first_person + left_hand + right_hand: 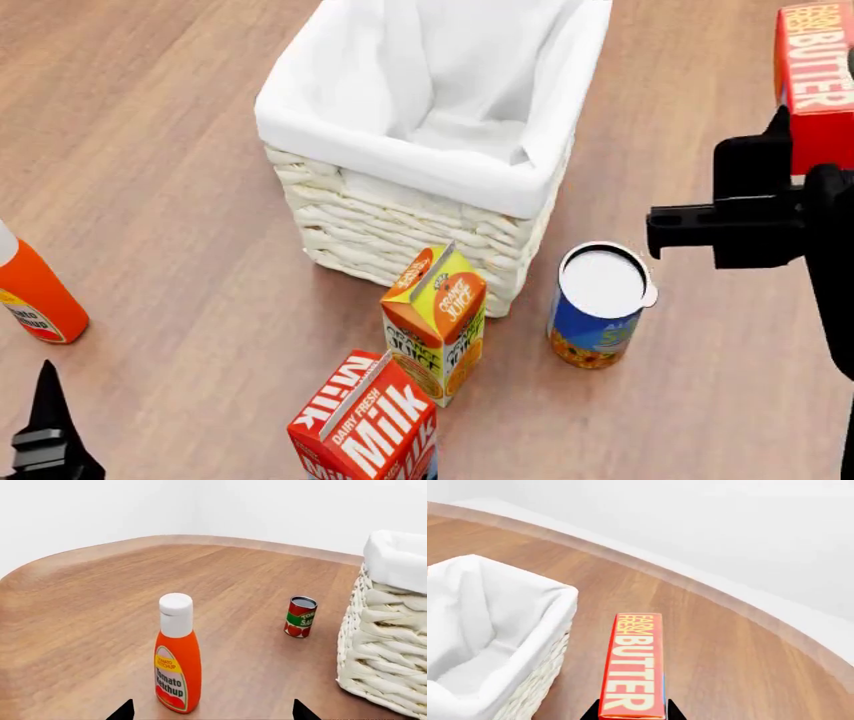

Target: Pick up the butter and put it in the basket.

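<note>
The butter [634, 665], a slim red box with white lettering, is held between the fingers of my shut right gripper [630, 711]. In the head view the butter [814, 70] is lifted off the table, to the right of the basket [400, 140] and about level with its rim, with the right gripper [798, 140] below it. The basket's white liner [527, 630] lies just beside the box, and its inside looks empty. My left gripper [213, 711] is open with nothing between its fingertips, just in front of a ketchup bottle [177, 665].
An orange juice carton [434, 320], a milk carton [367, 425] and a blue can with a white lid [598, 305] stand in front of the basket. A small tomato sauce can [300, 616] stands near the basket's woven wall [387, 645]. The ketchup bottle [34, 290] is at the left.
</note>
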Motion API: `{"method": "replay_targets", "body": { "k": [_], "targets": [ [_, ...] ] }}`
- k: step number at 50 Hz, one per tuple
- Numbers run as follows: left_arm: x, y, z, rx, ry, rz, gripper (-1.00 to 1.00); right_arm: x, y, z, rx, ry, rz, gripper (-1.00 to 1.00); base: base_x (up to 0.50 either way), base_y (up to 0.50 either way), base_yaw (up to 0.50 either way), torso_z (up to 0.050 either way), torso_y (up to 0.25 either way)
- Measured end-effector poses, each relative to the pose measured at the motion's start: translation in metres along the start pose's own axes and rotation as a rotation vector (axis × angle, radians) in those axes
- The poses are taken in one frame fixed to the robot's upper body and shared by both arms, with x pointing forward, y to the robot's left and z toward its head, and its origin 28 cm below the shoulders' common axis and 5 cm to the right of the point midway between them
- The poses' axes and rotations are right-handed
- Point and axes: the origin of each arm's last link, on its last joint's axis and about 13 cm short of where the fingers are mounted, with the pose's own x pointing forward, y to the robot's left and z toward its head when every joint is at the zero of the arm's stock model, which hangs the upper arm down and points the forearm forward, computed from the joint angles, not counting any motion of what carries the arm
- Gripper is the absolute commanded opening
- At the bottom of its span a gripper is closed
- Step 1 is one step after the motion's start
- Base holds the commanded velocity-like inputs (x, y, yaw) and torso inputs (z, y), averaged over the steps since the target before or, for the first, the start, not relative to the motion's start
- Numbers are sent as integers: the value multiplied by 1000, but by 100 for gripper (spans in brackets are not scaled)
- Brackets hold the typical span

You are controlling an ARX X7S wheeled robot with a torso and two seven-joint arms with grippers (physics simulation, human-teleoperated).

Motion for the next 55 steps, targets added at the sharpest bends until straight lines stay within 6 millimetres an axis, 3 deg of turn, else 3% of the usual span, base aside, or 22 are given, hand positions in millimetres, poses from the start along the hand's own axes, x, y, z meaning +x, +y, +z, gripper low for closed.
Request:
{"method": "replay_targets", "body": {
  "k": [11,24,42,55],
  "targets": [
    [-1,-1,0,1,0,-3,100,18,-8,20,-4,83,-11,-100,0,0,0,0,2],
    [-2,-2,0,0,-1,-2,100,45,-1,43,46,162,80,-100,0,0,0,1,2],
    [0,0,0,-2,0,4,100,88,31,77,42,214,244,-100,0,0,0,0,2],
    [1,1,1,-5,0,7,100,112,56,86,20,232,341,-100,0,0,0,1,1]
  ]
}}
